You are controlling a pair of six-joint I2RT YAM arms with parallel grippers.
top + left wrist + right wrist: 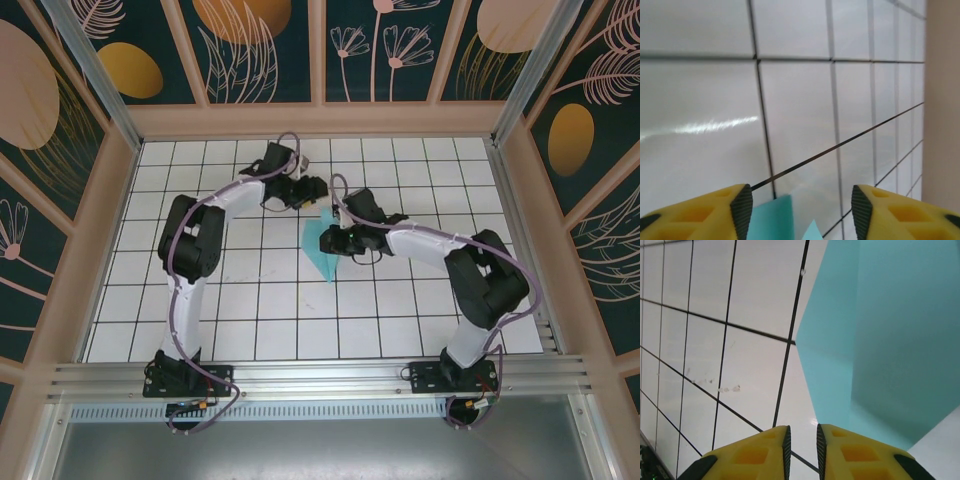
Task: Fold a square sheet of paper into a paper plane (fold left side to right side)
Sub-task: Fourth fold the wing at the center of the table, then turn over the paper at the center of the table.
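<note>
While the square sheet of paper [890, 340] is lying part-folded, creasing is coming next.
Left gripper [797, 210] is gaping empty; right gripper [804, 450], nearly closed on nothing, should be rubbing flat.

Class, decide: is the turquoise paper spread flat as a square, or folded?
Folded. The turquoise paper shows overlapping layers, a crease and an angled, non-square outline.

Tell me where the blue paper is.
In the top view the blue paper lies near the middle of the table, with the right gripper over it and the left gripper at its far end.
</note>
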